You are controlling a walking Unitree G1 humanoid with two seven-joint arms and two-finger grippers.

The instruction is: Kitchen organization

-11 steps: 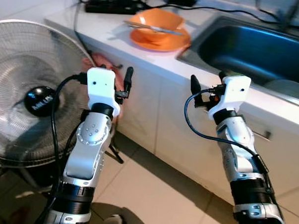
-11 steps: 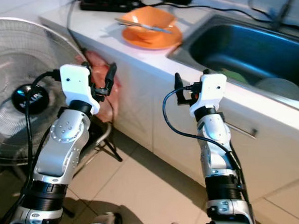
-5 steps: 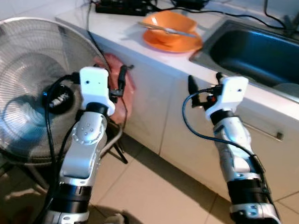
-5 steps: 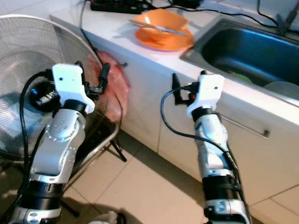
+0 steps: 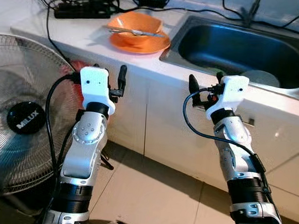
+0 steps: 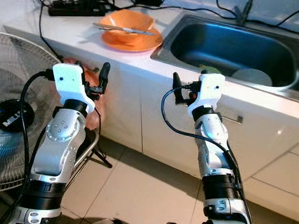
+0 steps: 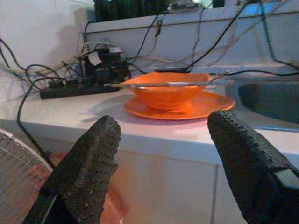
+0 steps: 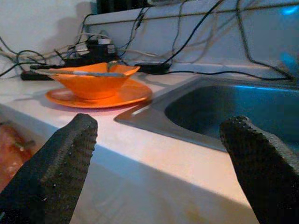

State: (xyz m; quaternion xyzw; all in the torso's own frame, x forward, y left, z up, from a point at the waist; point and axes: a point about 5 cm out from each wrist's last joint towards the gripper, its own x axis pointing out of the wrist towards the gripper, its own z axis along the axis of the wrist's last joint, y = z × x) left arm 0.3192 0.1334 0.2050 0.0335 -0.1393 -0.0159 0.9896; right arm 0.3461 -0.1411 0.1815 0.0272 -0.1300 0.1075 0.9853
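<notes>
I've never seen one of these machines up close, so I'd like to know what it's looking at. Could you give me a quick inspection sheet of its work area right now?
Surface: white counter with a steel sink set into it.
Job's things: orange bowl sits on an orange plate, a utensil lying across the bowl; pale dishes in the sink.
Clutter: pinkish-red bag or cloth hanging by the fan, a green item in the sink, and the cables.
Grippers: left gripper and right gripper both open, empty, held in front of the cabinets just above counter height.
Cables: black power strip and tangled leads along the counter's back.
Surroundings: standing fan on the robot's left; white cabinet doors; tiled floor.
</notes>
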